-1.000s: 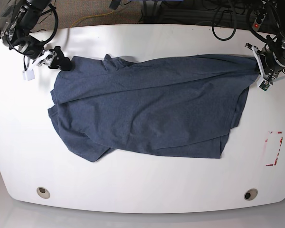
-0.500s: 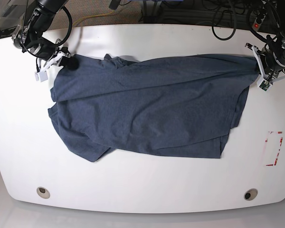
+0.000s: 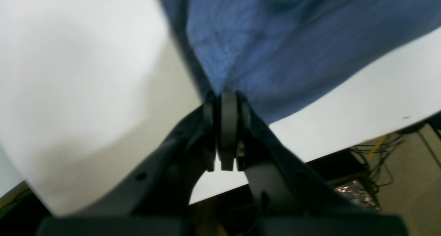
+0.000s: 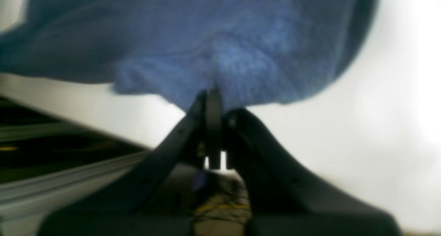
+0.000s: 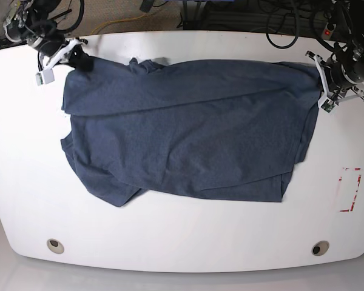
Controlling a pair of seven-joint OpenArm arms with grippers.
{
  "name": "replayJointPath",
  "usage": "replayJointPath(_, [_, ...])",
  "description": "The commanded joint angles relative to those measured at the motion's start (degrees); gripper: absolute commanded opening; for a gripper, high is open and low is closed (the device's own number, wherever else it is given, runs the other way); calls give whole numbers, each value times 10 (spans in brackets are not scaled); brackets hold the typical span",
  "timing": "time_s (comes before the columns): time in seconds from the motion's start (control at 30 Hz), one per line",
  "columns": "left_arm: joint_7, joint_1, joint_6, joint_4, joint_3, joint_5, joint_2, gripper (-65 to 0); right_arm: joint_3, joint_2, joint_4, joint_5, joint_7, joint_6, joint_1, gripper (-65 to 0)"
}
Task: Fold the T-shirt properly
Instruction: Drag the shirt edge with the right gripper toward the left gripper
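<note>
In the wrist views, cloth of the T-shirt (image 5: 188, 130) is seen pinched between the closed jaws of the left gripper (image 3: 224, 94) and the right gripper (image 4: 212, 93). Only in the base view is the spread shirt shown, stretched between the table's (image 5: 182, 242) far corners. Cables are seen beyond its far edge.

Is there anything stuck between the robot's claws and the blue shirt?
No. Both are already shut right on the T-shirt. The left gripper pinches one far corner and the right gripper pinches the other, cloth straight in the jaws. Nothing else lies on the shirt or the white table.
</note>
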Motion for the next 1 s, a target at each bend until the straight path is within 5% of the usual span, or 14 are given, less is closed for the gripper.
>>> replayJointPath(0.0, [-4, 12, 0, 9, -5, 2, -11, -650, 19, 9, 15, 52, 9, 1, -25, -650])
replayJointPath(0.33, [-57, 19, 0, 8, -7, 3, 1, -650, 29, 10, 31, 83, 9, 1, -67, -650])
replayJointPath(0.8, [-57, -2, 0, 9, -9, 1, -2, -650, 33, 16, 56, 111, 5, 1, -162, -650])
replayJointPath(0.97, [-59, 17, 0, 13, -61, -4, 3, -650, 35, 8, 55, 108, 5, 1, -137, -650])
